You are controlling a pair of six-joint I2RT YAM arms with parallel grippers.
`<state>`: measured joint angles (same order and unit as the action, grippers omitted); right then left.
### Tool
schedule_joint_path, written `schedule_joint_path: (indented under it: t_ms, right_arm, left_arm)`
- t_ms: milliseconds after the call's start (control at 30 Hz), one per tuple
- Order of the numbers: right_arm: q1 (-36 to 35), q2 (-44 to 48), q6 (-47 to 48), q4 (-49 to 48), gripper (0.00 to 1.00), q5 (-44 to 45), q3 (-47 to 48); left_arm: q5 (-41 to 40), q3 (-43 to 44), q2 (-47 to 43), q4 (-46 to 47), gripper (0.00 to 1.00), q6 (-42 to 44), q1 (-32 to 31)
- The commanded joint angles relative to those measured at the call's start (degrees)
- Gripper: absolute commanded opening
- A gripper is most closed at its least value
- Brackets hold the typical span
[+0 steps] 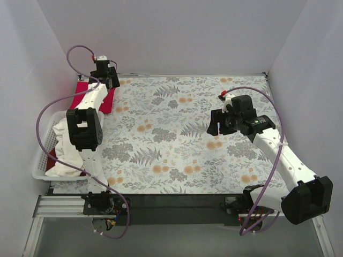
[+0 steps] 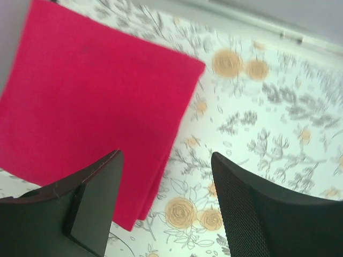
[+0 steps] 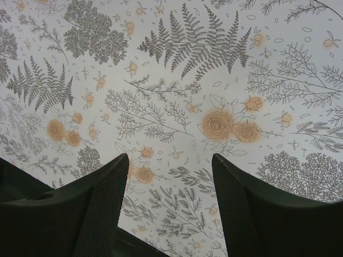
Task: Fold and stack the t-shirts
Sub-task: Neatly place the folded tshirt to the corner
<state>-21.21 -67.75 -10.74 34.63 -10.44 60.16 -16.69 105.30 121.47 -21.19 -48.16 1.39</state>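
Observation:
A folded crimson red t-shirt (image 1: 105, 100) lies flat at the far left of the floral cloth; it fills the upper left of the left wrist view (image 2: 91, 101). My left gripper (image 1: 109, 81) hovers open and empty above its right edge (image 2: 167, 160). A white t-shirt (image 1: 63, 140) lies crumpled in the white basket (image 1: 38, 170), with a bit of another red shirt (image 1: 51, 160) under it. My right gripper (image 1: 217, 126) is open and empty above the bare floral cloth at the right (image 3: 169, 163).
The grey floral cloth (image 1: 177, 134) covers the table. The basket sits at the left edge, partly behind my left arm. White walls close in the back and both sides. A black rail runs along the near edge.

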Motion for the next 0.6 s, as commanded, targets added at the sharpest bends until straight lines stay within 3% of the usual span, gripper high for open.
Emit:
schedule_joint_path:
  t_ms: [0,300,567]
  right_arm:
    - [0.21,1.04,-0.16,-0.18,0.70,0.42,-0.66]
    - [0.21,-0.19,-0.16,-0.27,0.70,0.07,-1.27]
    - [0.21,-2.39,-0.24,-0.35,0.70,-0.81,-0.92]
  left_arm:
    - [-2.38,-1.32,2.10,-0.61,0.66,5.01,-0.60]
    - [-5.46,-0.54,9.21,0.10,0.58,5.80,-2.79]
    - [-9.67,1.14,12.83,1.50,0.38,6.94,-2.79]
